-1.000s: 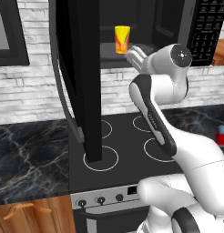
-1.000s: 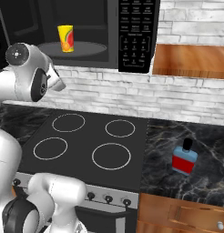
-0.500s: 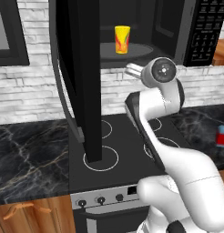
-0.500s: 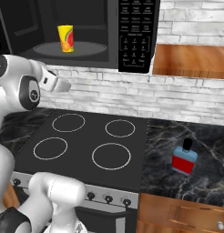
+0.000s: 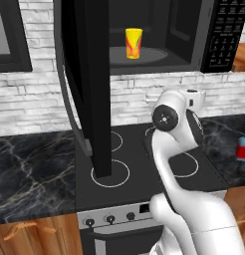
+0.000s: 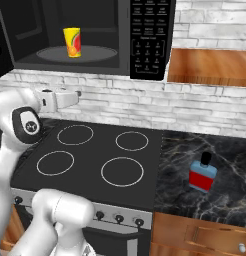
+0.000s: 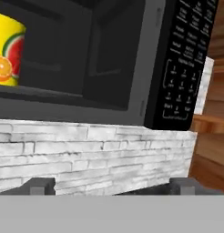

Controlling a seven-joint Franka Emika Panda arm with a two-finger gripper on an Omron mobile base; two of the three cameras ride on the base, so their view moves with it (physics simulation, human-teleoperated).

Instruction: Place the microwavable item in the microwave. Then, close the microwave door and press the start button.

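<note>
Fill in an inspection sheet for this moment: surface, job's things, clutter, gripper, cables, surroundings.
Surface: black four-ring cooktop set between dark marble counters; nothing stands on the rings.
Job's things: small yellow tapered cup with red-orange markings stands upright on the grey round turntable inside the large black microwave. Wide black microwave door hangs open, edge-on in the left base view. Keypad panel untouched.
Clutter: blue-and-red bottle with black cap upright on the right counter.
Gripper: two-finger gripper open, empty, below the microwave, in front of the white brick wall.
Cables: nothing seen.
Surroundings: wooden cabinets right of the microwave; oven knobs under the cooktop.
</note>
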